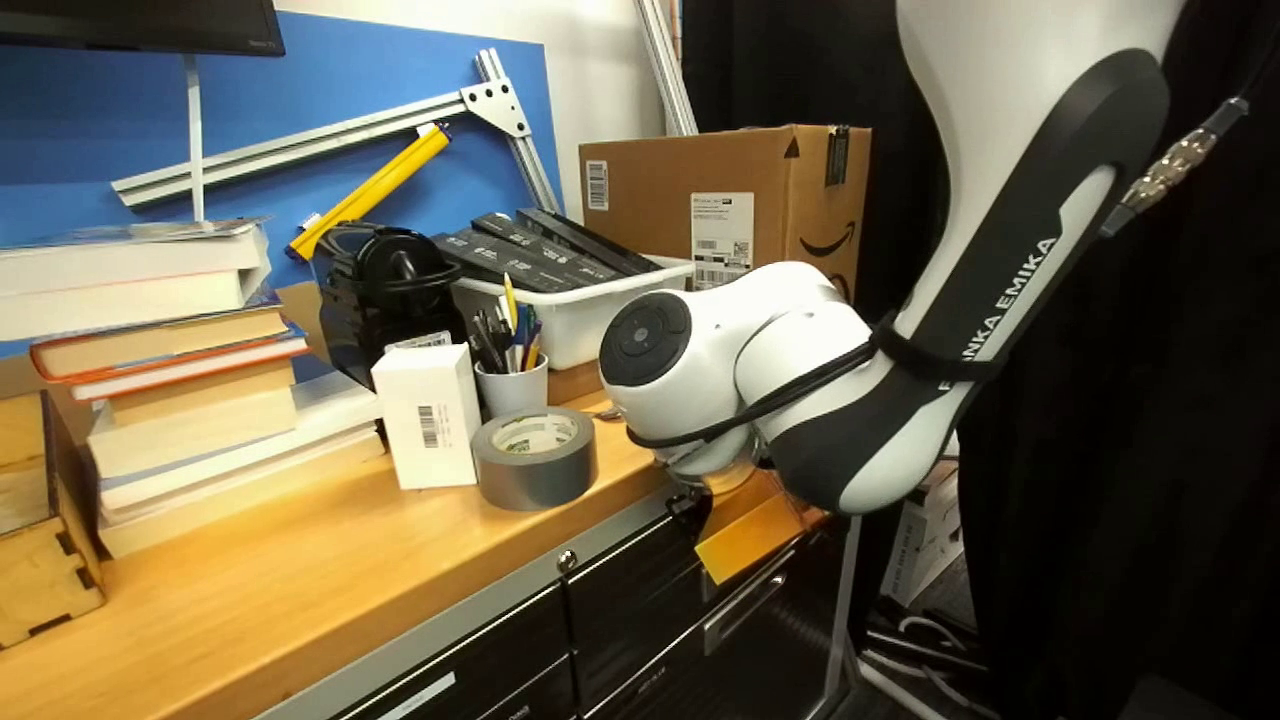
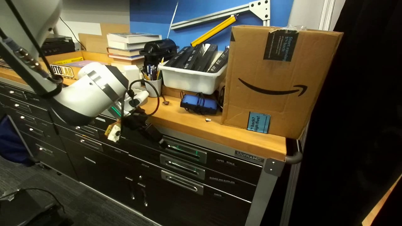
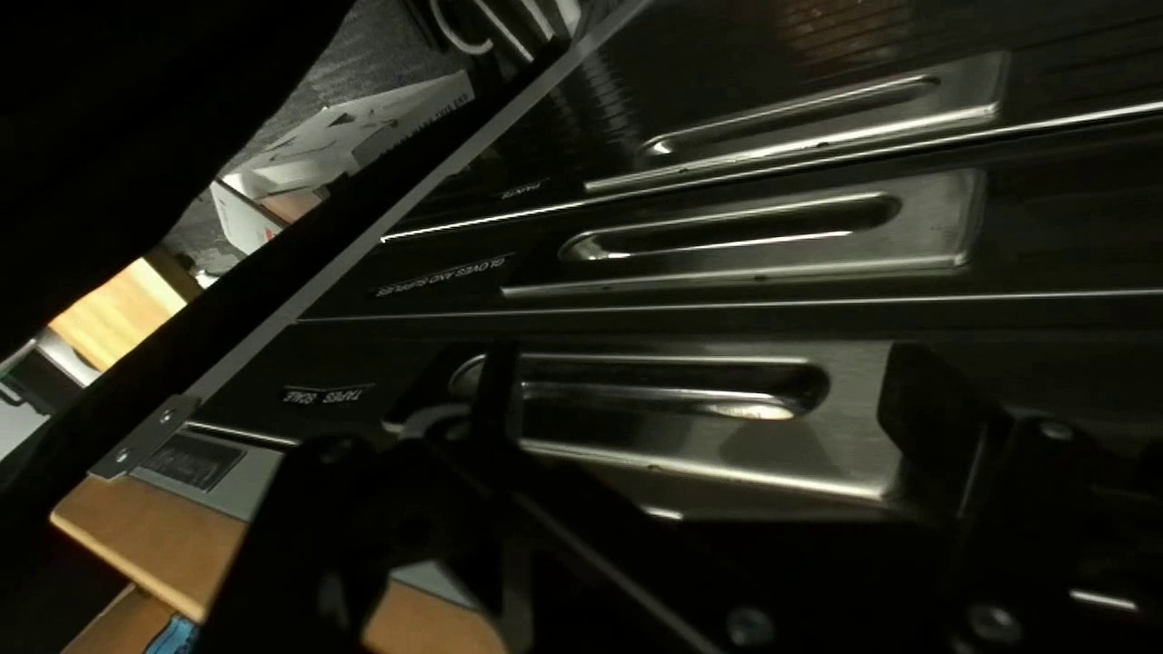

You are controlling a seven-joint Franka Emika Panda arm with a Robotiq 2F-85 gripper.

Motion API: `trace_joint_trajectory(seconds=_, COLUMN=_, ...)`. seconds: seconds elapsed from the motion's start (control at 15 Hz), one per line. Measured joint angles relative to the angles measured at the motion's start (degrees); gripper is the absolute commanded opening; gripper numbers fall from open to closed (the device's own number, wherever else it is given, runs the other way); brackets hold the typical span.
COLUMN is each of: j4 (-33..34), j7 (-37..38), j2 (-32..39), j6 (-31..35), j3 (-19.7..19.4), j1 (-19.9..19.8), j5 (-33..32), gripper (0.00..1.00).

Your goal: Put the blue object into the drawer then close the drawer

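Observation:
The blue object shows in an exterior view. The top drawer (image 3: 329, 397), labelled "TAPES SCALE", has a dark front and looks shut; none of its pale grey inside shows. It also shows in an exterior view (image 2: 226, 161). My gripper (image 3: 700, 400) is open, its fingers spread wide in front of that drawer's metal handle (image 3: 690, 445). In the wrist view, one finger overlaps the handle's label-side end and the other lies at its opposite end. Nothing is held between them. I cannot tell whether they touch the handle. In an exterior view, the arm mostly hides the gripper.
More drawers lie below, including one labelled "GLOVES AND SUPPLIES" (image 3: 445, 275). On the wooden top (image 2: 188, 116) are a cardboard box (image 2: 273, 78), a navy blue lump (image 2: 201, 102), a white bin (image 2: 191, 78), a pen cup (image 2: 153, 88) and a grey tape roll (image 1: 535, 470).

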Motion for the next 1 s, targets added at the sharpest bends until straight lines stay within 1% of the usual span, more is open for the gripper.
trace_joint_trajectory(seconds=0.07, j4=-0.3, j7=-2.0, j2=-0.6, j6=0.5, j3=0.3, j1=-0.4, j5=2.7, gripper=1.00)
trace_joint_trajectory(seconds=0.2, j4=-2.2, j7=-10.5, j2=-3.2, j6=3.1, j3=1.2, j1=-1.7, j5=10.9, gripper=1.00)
trace_joint_trajectory(seconds=0.33, j4=-5.5, j7=-19.3, j2=-7.1, j6=7.0, j3=1.6, j1=-2.8, j5=19.4, gripper=1.00)
trace_joint_trajectory(seconds=0.53, j4=-9.8, j7=-32.8, j2=-12.1, j6=12.5, j3=2.4, j1=-3.7, j5=33.7, gripper=1.00)
trace_joint_trajectory(seconds=0.67, j4=-12.0, j7=-41.8, j2=-14.2, j6=15.7, j3=2.4, j1=-3.7, j5=43.8, gripper=1.00)
trace_joint_trajectory(seconds=0.8, j4=-13.2, j7=-49.5, j2=-16.1, j6=16.8, j3=2.3, j1=-3.6, j5=53.8, gripper=1.00)
trace_joint_trajectory(seconds=0.87, j4=-13.4, j7=-52.8, j2=-17.4, j6=16.5, j3=1.2, j1=-2.5, j5=58.8, gripper=1.00)
trace_joint_trajectory(seconds=0.93, j4=-13.4, j7=-55.2, j2=-18.8, j6=15.2, j3=-1.0, j1=0.0, j5=63.6, gripper=1.00)
trace_joint_trajectory(seconds=1.0, j4=-13.1, j7=-57.4, j2=-20.8, j6=12.2, j3=-3.9, j1=3.2, j5=68.5, gripper=1.00)
